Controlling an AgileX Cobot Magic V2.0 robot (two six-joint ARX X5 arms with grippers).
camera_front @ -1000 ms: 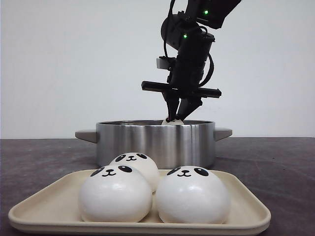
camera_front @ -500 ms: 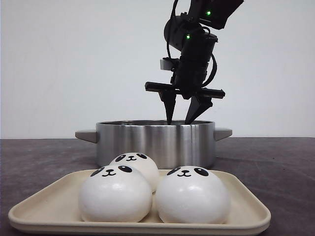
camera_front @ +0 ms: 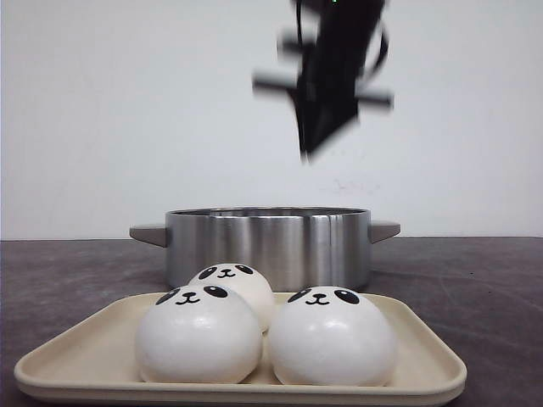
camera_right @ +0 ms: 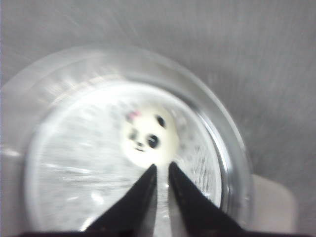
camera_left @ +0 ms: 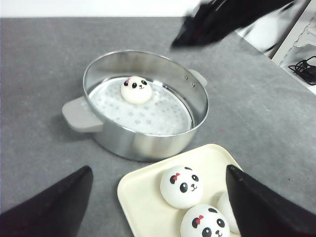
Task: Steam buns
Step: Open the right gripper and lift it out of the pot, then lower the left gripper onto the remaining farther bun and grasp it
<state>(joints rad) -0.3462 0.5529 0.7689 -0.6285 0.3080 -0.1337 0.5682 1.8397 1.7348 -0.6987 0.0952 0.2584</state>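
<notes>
Three white panda-face buns sit on a cream tray (camera_front: 424, 360): two in front (camera_front: 198, 333) (camera_front: 332, 336) and one behind (camera_front: 232, 288). A fourth bun (camera_left: 136, 90) lies inside the steel pot (camera_front: 267, 246) on its perforated steamer plate. It also shows in the right wrist view (camera_right: 149, 136). My right gripper (camera_front: 310, 151) is blurred, high above the pot, with its fingers almost together and empty. My left gripper (camera_left: 159, 169) is wide open and empty, hovering off the tray's (camera_left: 143, 197) left side. It is out of the front view.
The pot has grey handles on both sides (camera_front: 148, 232) (camera_front: 384, 230) and stands just behind the tray. A white shelf with black cables (camera_left: 306, 69) is off the table's far right. The table is dark grey.
My right gripper opened over the pot and left the bun inside. It then rose well above the rim and its fingers closed.
</notes>
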